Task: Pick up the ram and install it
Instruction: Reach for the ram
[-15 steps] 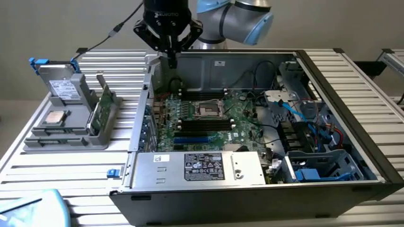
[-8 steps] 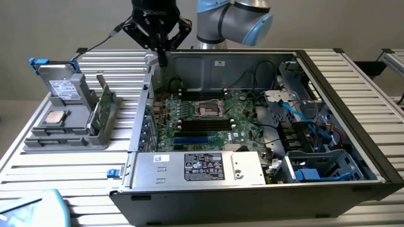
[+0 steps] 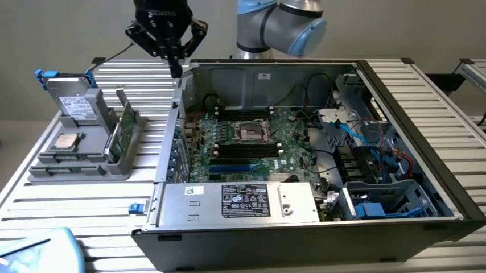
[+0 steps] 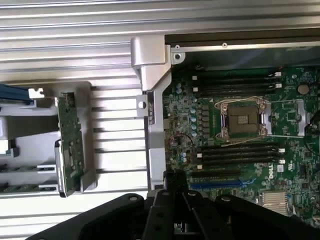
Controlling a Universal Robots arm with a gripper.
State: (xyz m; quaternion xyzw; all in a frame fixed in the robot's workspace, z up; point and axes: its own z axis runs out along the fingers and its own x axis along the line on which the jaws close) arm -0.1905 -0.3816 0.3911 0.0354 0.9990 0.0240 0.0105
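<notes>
The ram shows as thin green strips standing on edge in the front slots of the grey holder, visible in the wrist view as ram. My gripper hangs shut and empty above the rear corner of the open computer case at the exterior view's left, well away from the ram. From the wrist its closed fingertips, the gripper, sit over the case wall beside the motherboard. Black memory slots lie on both sides of the bare processor socket.
The holder also carries a taller green card with a metal bracket, a square silver processor chip and a drive. The case holds a power supply, cables and a drive cage. The ribbed table surrounds everything.
</notes>
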